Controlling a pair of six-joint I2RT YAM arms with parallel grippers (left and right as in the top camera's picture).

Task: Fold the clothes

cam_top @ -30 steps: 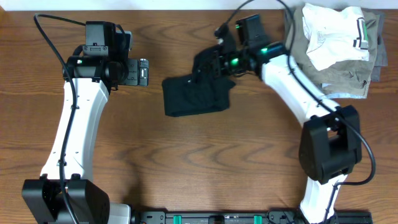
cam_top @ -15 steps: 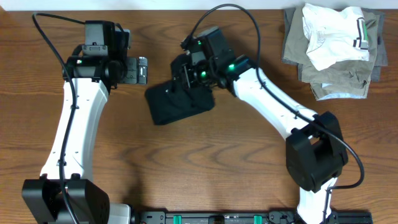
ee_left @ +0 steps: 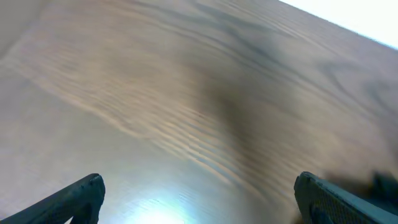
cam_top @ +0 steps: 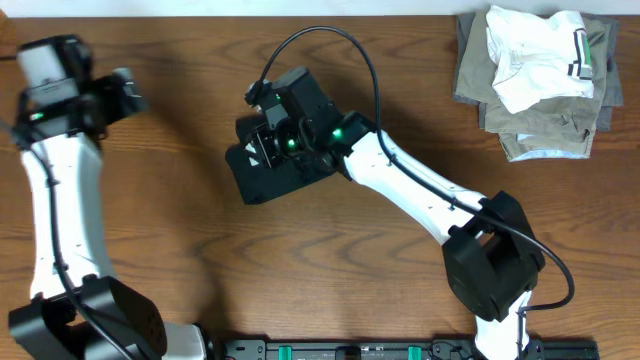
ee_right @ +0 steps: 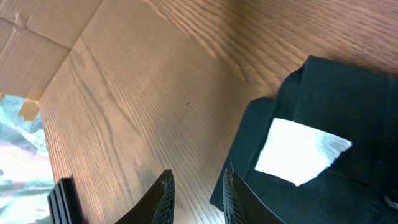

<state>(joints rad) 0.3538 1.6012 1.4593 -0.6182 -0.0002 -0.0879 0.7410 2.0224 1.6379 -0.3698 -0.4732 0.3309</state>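
At mid-table the garment (cam_top: 255, 182) lies folded small, seemingly done; right gripper (ee_right: 198, 175) slightly parted, empty; left gripper (ee_left: 199, 184) wide apart, away.

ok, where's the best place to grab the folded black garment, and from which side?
Likely the bare lower-left corner in the overhead view. The black garment lies flat in a compact stacked fold, with the right end effector at its upper side. Come straight down at that corner and pinch all layers. The flat middle offers nothing to bite.
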